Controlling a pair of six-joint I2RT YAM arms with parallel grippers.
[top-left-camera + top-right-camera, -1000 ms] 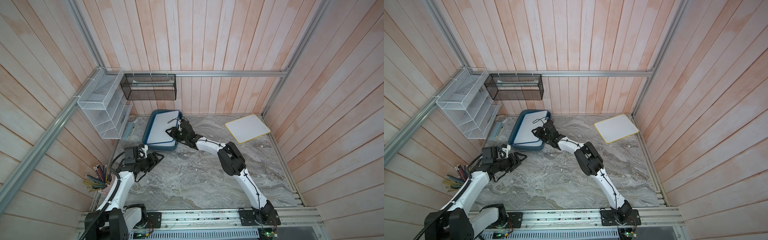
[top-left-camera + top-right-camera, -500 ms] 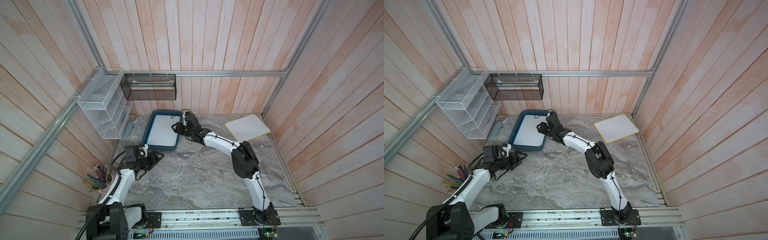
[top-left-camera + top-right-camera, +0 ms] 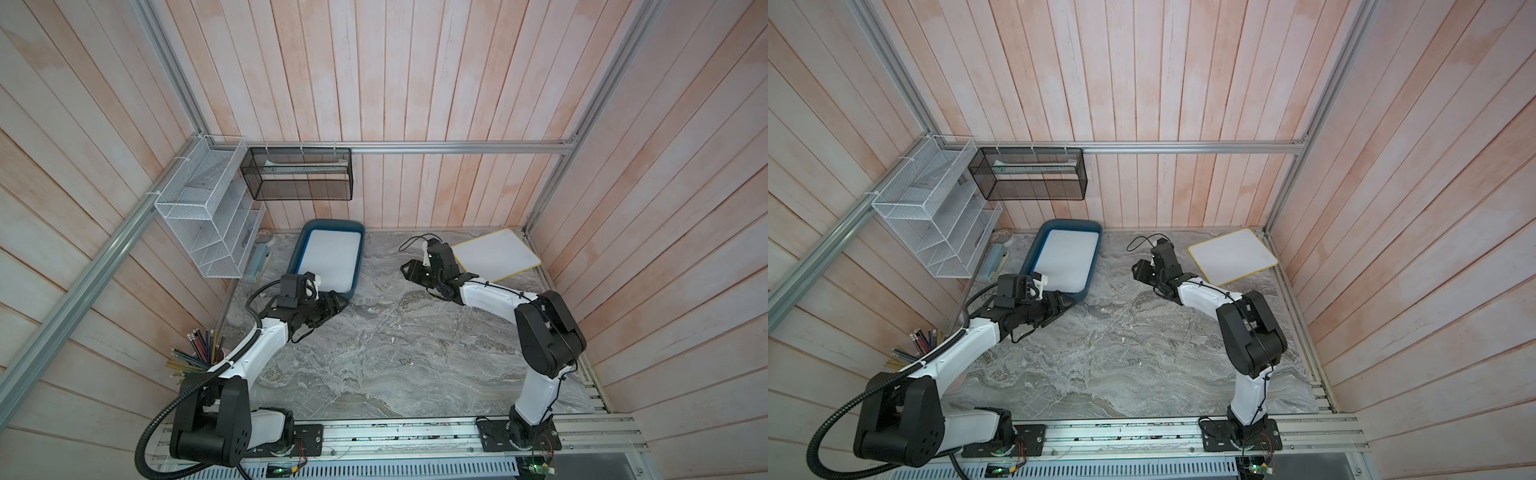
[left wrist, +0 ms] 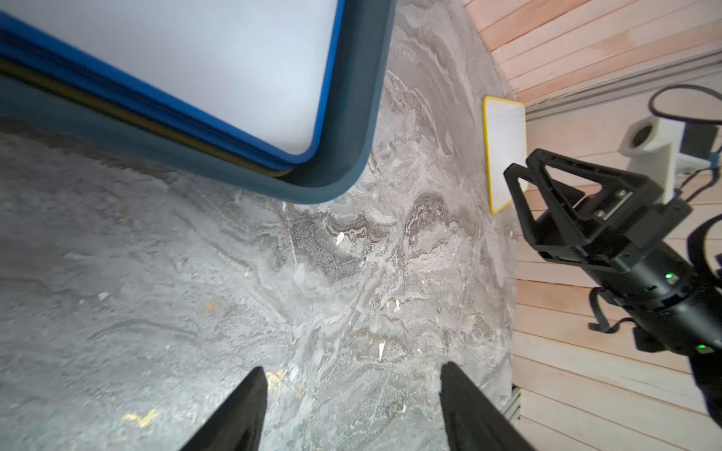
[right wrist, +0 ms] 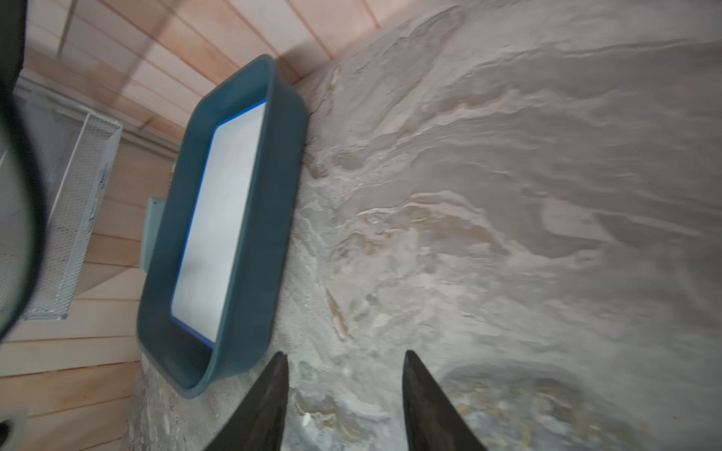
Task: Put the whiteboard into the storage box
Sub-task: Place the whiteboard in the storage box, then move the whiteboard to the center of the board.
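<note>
The storage box (image 3: pixel 332 224) is dark teal, its blue-edged whiteboard (image 3: pixel 330 259) white. The yellow-edged whiteboard (image 3: pixel 496 254) is white too, the tabletop (image 3: pixel 395 353) marbled grey.

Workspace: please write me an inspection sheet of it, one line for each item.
Surface: grey marbled table, small pale flecks.
Job's things: blue-framed whiteboard lies in the storage box; yellow-framed whiteboard lies on the table, far right corner.
Clutter: pencil cup at the table's near left edge; pale blue object beside the box.
Grippers: left gripper open, empty, by the box's near corner; right gripper open, empty, between box and yellow-framed whiteboard.
Cables: black loop behind the right gripper; corrugated hose along the left arm.
Surroundings: plank walls; white wire rack and black mesh basket hang at the back left.
</note>
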